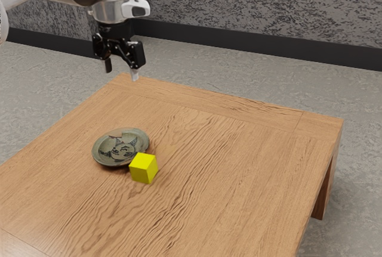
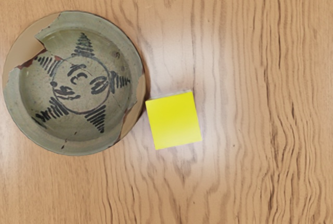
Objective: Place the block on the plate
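My gripper (image 1: 122, 73) hangs high above the table's far-left corner in the exterior view, its two fingers spread wide apart and nothing between them. The yellow block (image 1: 143, 168) stands on the wooden table right beside the plate (image 1: 121, 148), on its near side. From above in the wrist view, the yellow block (image 2: 174, 120) lies close against the rim of the round green-grey plate (image 2: 78, 83), slightly turned. Dark star-like markings decorate the plate, and nothing lies on it.
The wooden table (image 1: 227, 173) carries the block and the plate, away from its edges. Its far edge runs below my gripper toward the exterior view's right. Grey floor (image 1: 358, 179) and a dark-based wall (image 1: 256, 6) lie beyond.
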